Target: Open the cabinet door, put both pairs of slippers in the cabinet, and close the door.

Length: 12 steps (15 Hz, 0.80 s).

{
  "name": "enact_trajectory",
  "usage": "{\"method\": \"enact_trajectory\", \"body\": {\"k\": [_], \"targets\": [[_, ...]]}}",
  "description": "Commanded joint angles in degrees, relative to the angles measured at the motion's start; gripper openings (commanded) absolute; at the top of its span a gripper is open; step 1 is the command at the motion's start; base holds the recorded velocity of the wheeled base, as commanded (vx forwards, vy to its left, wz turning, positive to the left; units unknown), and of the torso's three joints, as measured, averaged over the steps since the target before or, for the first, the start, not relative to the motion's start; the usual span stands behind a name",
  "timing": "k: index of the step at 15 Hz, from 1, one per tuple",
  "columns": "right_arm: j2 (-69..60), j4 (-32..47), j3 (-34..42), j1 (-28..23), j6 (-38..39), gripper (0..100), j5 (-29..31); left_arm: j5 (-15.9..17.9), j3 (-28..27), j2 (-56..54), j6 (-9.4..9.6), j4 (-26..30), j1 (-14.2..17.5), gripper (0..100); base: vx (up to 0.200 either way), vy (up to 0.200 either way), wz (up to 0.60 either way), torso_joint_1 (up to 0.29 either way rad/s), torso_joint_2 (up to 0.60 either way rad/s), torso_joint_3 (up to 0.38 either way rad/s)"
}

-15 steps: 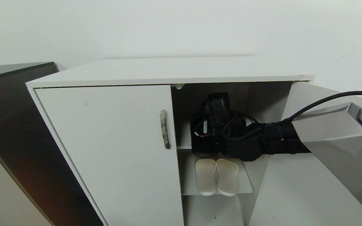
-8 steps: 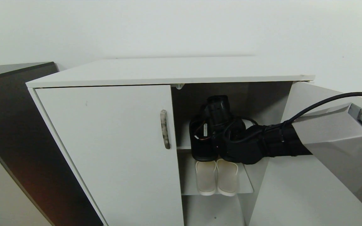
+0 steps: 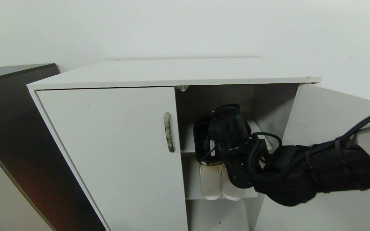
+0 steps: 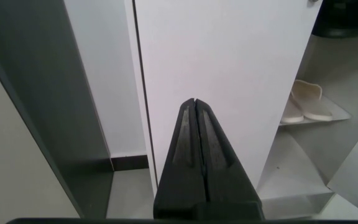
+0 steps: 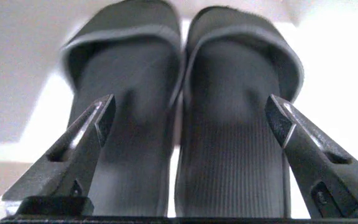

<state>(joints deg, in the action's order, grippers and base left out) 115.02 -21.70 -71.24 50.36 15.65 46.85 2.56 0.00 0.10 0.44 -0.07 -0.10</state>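
Right gripper [image 5: 189, 106] spread wide, gripping nothing. Its fingers [image 5: 92, 134] flank the dark slippers [image 5: 235, 143] just ahead, which sit side by side on the upper shelf, so this looks like a release. Below the hand, the white slippers [image 3: 210, 183] are shelved too. Right of it, the open door [image 3: 320, 106] waits for closing. Well off left, the left gripper [image 4: 196, 124] is pressed together and empty, facing the closed door [image 4: 229, 56], parked clear.

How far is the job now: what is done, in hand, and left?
Done: the right door is open, the white slippers lie on the lower shelf, and the dark slippers lie on the upper shelf. In hand: the right gripper is open just before the dark pair, not gripping it. Left: draw the arm out and close the door.
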Motion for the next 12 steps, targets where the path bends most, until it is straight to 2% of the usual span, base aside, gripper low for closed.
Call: {"method": "enact_trajectory", "body": {"k": [1,2,6,12], "targets": [[-6.21,-4.05,9.63,3.69,0.08,100,0.00,-0.01,0.00,-0.01,0.00,-0.01,0.01,0,0.000,0.000,0.00,0.000,0.00,0.000],[-7.18,-6.07,12.79,3.96,0.17,0,-0.35,-0.01,0.00,-0.01,0.09,-0.01,0.01,0,0.000,0.000,0.00,0.000,0.00,0.000],[-9.99,-16.09,23.25,5.54,-0.80,0,-1.94,-0.01,0.00,-0.01,0.00,-0.01,0.01,0,0.000,0.000,0.00,0.000,0.00,0.000],[-9.29,-16.18,23.43,6.07,-0.89,0,-1.94,-0.01,0.00,-0.01,0.00,-0.01,0.01,0,0.000,0.000,0.00,0.000,0.00,0.000]]}}
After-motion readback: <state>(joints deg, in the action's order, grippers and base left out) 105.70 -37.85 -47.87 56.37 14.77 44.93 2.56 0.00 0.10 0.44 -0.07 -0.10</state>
